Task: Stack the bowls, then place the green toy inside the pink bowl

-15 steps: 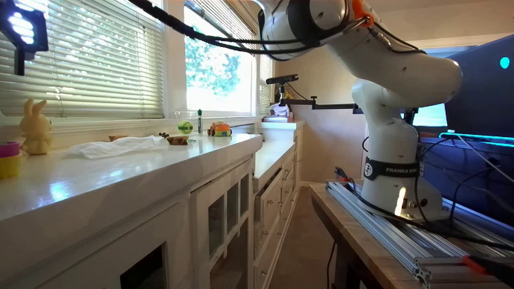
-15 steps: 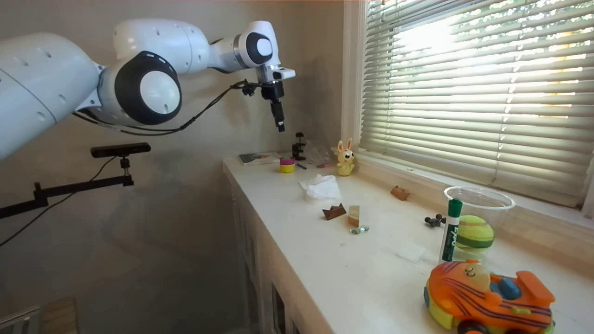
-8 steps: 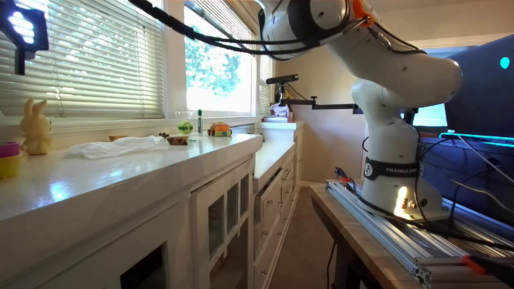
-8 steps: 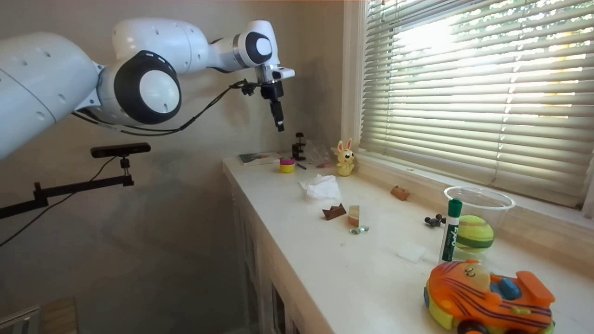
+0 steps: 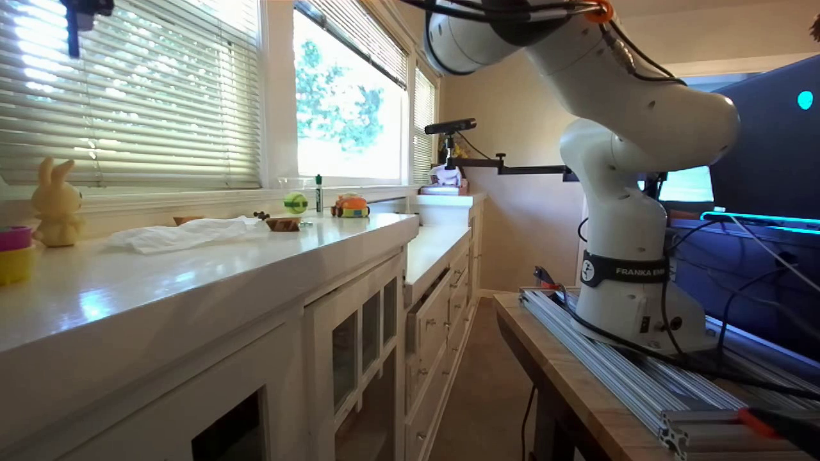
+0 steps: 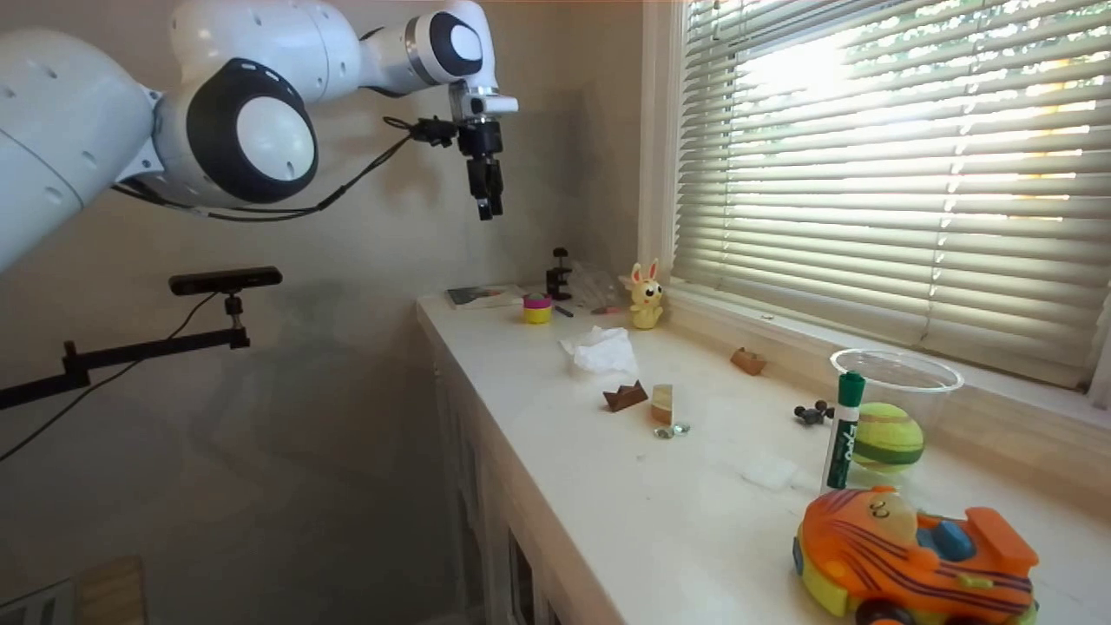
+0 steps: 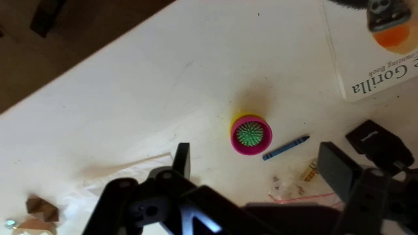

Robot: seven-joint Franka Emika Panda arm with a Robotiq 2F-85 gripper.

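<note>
One pink bowl, green toy inside, atop yellow bowl, far end of counter from me; gripper above, spread wide, empty.

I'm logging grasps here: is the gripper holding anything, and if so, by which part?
Nothing is held: the open gripper hangs apart from the green toy, which sits inside the pink bowl.

Homelike room, slatted blinds, white built-in cabinets (with drawers), toy car
</note>
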